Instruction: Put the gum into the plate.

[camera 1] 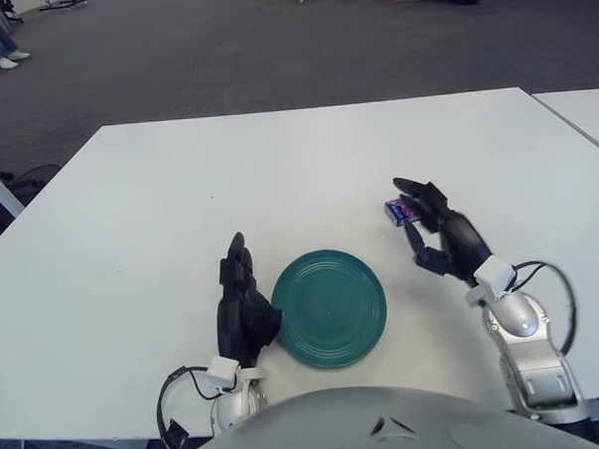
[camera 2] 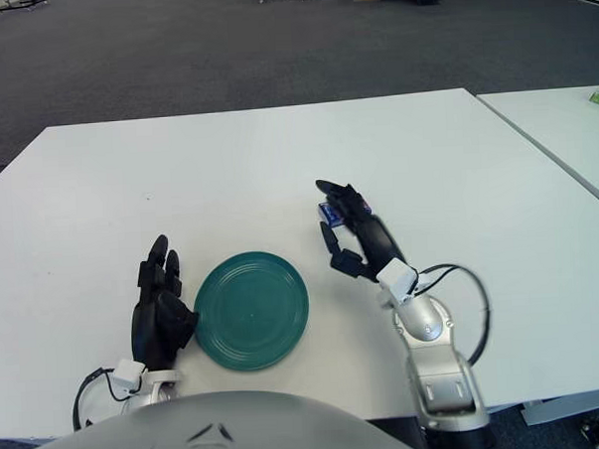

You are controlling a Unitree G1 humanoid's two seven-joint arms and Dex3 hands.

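Note:
The gum [camera 1: 397, 212] is a small blue and purple pack lying on the white table [camera 1: 179, 190], to the right of and a little beyond the plate. The plate [camera 1: 329, 308] is round, dark green and holds nothing; it sits near the table's front edge. My right hand [camera 1: 411, 225] is at the gum with its fingers spread. The upper fingers [camera 1: 413, 192] reach over the pack's far side and partly hide it, and the lower finger is apart from it. My left hand [camera 1: 241, 302] shows just left of the plate, with its fingers relaxed and nothing in them.
A second white table [camera 1: 583, 108] stands close on the right with a narrow gap between. Dark carpet lies beyond the far edge. Cables trail from both wrists at the front edge.

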